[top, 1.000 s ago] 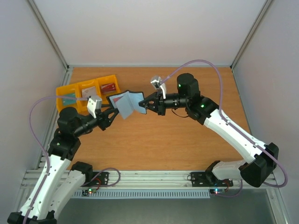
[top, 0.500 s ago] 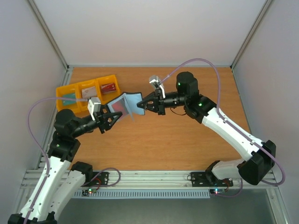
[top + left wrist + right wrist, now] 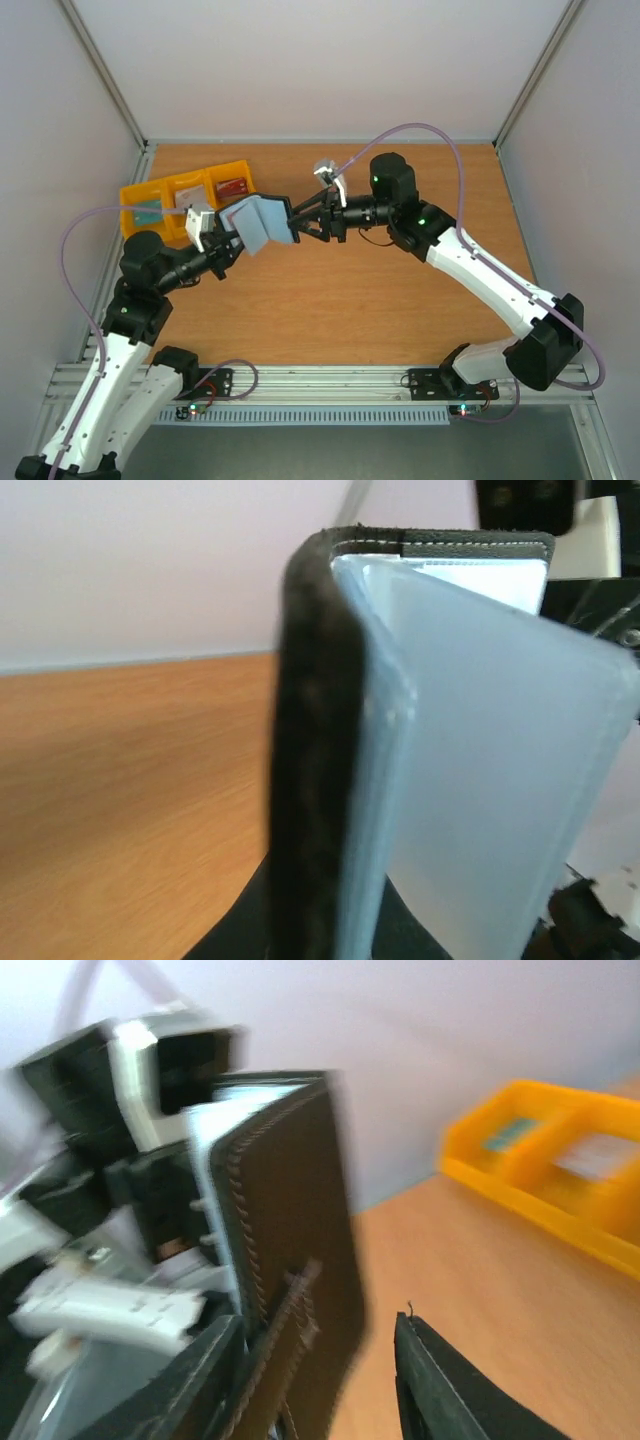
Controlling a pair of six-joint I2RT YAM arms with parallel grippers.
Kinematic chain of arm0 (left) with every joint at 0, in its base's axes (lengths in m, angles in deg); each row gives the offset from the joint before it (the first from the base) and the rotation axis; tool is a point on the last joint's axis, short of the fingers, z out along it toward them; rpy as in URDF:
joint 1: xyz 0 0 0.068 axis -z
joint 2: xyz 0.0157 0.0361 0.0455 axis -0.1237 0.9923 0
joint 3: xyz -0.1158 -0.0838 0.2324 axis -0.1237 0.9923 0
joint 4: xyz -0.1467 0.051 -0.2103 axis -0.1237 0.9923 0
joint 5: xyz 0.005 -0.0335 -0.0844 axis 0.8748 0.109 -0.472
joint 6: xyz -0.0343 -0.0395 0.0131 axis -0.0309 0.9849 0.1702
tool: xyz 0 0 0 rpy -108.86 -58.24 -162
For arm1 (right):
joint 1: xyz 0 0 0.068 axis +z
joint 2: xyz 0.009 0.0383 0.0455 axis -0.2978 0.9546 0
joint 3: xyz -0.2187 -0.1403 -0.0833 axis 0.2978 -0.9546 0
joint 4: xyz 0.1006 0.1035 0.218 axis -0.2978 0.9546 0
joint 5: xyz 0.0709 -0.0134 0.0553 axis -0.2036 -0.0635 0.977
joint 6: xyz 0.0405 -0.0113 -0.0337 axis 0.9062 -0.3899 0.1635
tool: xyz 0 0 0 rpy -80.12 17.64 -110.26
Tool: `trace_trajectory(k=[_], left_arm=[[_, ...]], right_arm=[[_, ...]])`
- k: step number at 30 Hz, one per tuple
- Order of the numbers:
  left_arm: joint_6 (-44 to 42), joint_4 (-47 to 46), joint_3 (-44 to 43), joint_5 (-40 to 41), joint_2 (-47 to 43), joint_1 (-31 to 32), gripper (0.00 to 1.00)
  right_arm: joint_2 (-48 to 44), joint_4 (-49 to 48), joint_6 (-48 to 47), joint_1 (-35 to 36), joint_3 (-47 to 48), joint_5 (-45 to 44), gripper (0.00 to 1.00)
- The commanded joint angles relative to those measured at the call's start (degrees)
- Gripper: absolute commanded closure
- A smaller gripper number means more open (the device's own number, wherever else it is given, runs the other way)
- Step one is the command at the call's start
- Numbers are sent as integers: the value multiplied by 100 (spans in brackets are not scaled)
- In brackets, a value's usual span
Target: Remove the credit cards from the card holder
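Note:
The card holder (image 3: 262, 222), a black bifold with grey-blue pockets, hangs half folded above the table between both arms. My left gripper (image 3: 230, 243) is shut on its left flap. In the left wrist view the black cover edge (image 3: 310, 780) and a pale pocket (image 3: 480, 760) fill the frame, with my left gripper (image 3: 340, 925) pinching them from below. My right gripper (image 3: 300, 222) is open at the right flap. The right wrist view shows the black cover (image 3: 295, 1210) and strap tab (image 3: 290, 1325) resting against one finger of the right gripper (image 3: 320, 1385). A red credit card shows partly in the left pocket.
A row of yellow bins (image 3: 150, 195) holding small cards stands at the back left of the wooden table (image 3: 400, 300), also blurred in the right wrist view as yellow bins (image 3: 470, 1160). White walls close in the table on three sides.
The left gripper has closed on the holder's left flap. The right gripper has opened off the right flap. The holder has folded further and shifted left; the red card inside now shows less.

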Motion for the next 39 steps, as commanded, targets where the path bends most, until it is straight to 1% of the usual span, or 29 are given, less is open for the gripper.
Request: trace_trajectory(k=[1,2,3,4,5,7,8,10,11,13,15,17,19,20,22,24,25,27,28,29,31,35,36,37,39], left_arm=[[-588,1517,-520,2228,130,-13,100],[-872,1858,-615,2763,198,11,100],[-1507,2096,-663,3246,275,41,100],[-1963,2280,-673,3684,342,90,100],[-2601,2395,-638,4099,468,133,100],[-3631,2559,-600,4760,673,215,100],[-3931,2652,-653,4908,733,245,100],[-4044,2826,-822,4836,789,275,100],[-3955,2869,-903,4718,786,279,100],[-3572,2905,-1041,4406,798,275,100],[-3148,2978,-1139,3918,785,277,100],[-2711,3038,-1181,3022,719,276,100],[-2257,2993,-1164,2326,648,280,100],[-1857,2938,-1140,1996,604,278,100],[-1324,2781,-1066,1391,514,276,100],[-850,2523,-955,892,395,271,100],[-633,2356,-873,681,307,268,100],[-342,1964,-733,331,181,272,100],[-257,1755,-672,195,121,266,100],[-163,1556,-602,49,72,273,100],[-26,1192,-509,-270,25,278,100],[86,784,-464,-868,-20,279,100],[101,745,-463,-956,-36,281,100],[113,712,-459,-1034,-50,275,100],[137,664,-447,-1161,-67,277,100]], right_arm=[[-344,1184,-158,-398,301,-2465,54],[-409,1462,-108,-500,353,-3264,54],[-452,1717,-142,-533,432,-3894,54],[-487,1897,-242,-539,493,-4306,55],[-517,1973,-315,-529,523,-4440,55],[-542,1821,-300,-413,487,-4196,56],[-527,1643,-297,-288,416,-3935,55],[-420,1223,-319,85,308,-3296,52],[-331,1013,-345,405,294,-2981,48],[-62,754,-432,883,423,-2689,38],[240,528,-408,1164,623,-2400,34],[502,153,-79,1185,718,-2004,33],[690,165,97,1186,821,-2238,33],[759,435,73,1182,926,-2607,32],[804,920,12,1081,1018,-3211,22],[724,1172,42,866,942,-3386,3],[617,1358,-5,755,893,-3554,2],[461,1673,-351,729,839,-4036,1],[418,1811,-541,721,811,-4078,2],[395,1910,-765,720,782,-3901,1],[393,2084,-1177,720,759,-3245,1],[353,2070,-1545,699,642,-2284,2],[315,1952,-1569,677,574,-1883,5],[283,1820,-1580,662,522,-1445,12],[244,1573,-1597,652,462,-679,40]])
